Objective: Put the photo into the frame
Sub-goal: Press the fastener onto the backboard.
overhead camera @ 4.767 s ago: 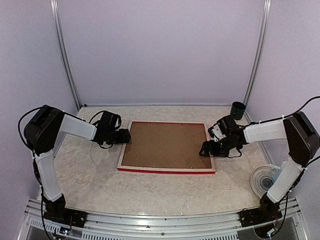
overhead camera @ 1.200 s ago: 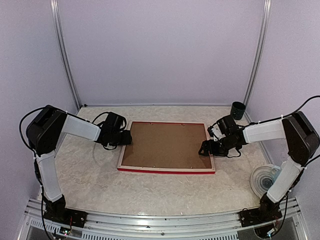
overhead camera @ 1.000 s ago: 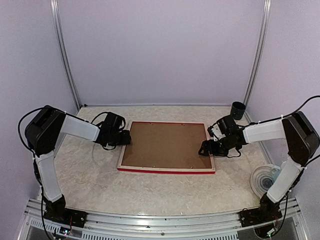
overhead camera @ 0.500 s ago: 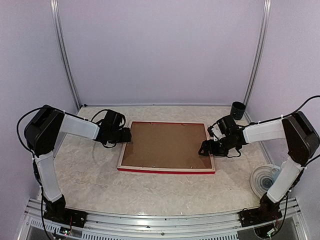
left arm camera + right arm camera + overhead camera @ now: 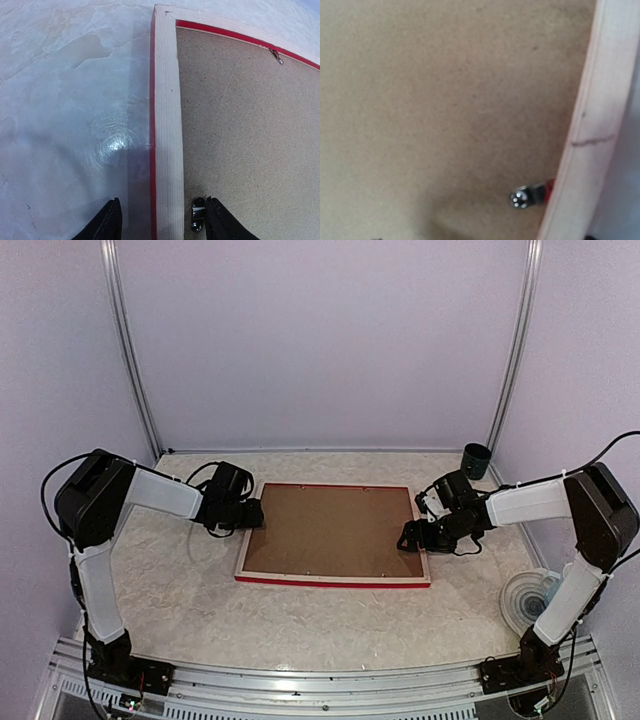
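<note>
Pale marbled surface [image 5: 200, 590] enclosed by lilac walls [image 5: 320, 340]; frame [image 5: 330, 582] lies face-down, brown backing [image 5: 330, 530] up; left jaws spread astride its rail; right jaws open.

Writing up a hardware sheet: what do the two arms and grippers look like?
The left arm and right arm match: white link shells, bulky black joints, black cables looping alongside. The left gripper and right gripper are black with dark tapered jaws.
</note>
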You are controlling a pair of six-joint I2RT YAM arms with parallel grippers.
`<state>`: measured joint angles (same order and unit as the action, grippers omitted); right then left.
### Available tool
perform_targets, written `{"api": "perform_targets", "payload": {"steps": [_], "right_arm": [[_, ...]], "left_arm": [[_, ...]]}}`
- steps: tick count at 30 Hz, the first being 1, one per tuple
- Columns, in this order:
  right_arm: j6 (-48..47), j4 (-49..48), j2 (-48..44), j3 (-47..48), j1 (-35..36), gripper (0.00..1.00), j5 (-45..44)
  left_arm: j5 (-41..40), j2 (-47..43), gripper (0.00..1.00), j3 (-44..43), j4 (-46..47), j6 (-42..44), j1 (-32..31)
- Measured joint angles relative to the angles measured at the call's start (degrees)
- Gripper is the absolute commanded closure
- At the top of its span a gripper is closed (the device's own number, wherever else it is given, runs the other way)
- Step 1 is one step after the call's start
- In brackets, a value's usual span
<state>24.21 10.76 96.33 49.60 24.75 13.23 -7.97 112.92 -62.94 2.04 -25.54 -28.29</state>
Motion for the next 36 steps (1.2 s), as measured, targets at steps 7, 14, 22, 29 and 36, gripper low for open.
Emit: {"api": "perform_targets", "payload": {"steps": [7, 14, 22, 29, 36], "right_arm": [[0.11, -0.04, 0.02, 0.00, 0.00, 0.16, 0.00], [0.11, -0.11, 0.04, 0.00, 0.00, 0.16, 0.00], [0.11, -0.35, 0.13, 0.00, 0.00, 0.16, 0.00], [0.11, -0.37, 0.15, 0.00, 0.00, 0.16, 0.02], [0.09, -0.35, 0.15, 0.00, 0.00, 0.16, 0.00]], "left_arm": [[-0.02, 0.00, 0.49, -0.02, 0.00, -0.04, 0.00], [0.04, 0.48, 0.59, -0.59, 0.04, -0.63, -0.02], [0.44, 0.76, 0.65, -0.98, 0.17, -1.18, -0.02], [0.57, 0.87, 0.55, -1.01, 0.04, -1.20, 0.02], [0.46, 0.96, 0.58, -1.01, 0.20, -1.36, 0.09]]}}
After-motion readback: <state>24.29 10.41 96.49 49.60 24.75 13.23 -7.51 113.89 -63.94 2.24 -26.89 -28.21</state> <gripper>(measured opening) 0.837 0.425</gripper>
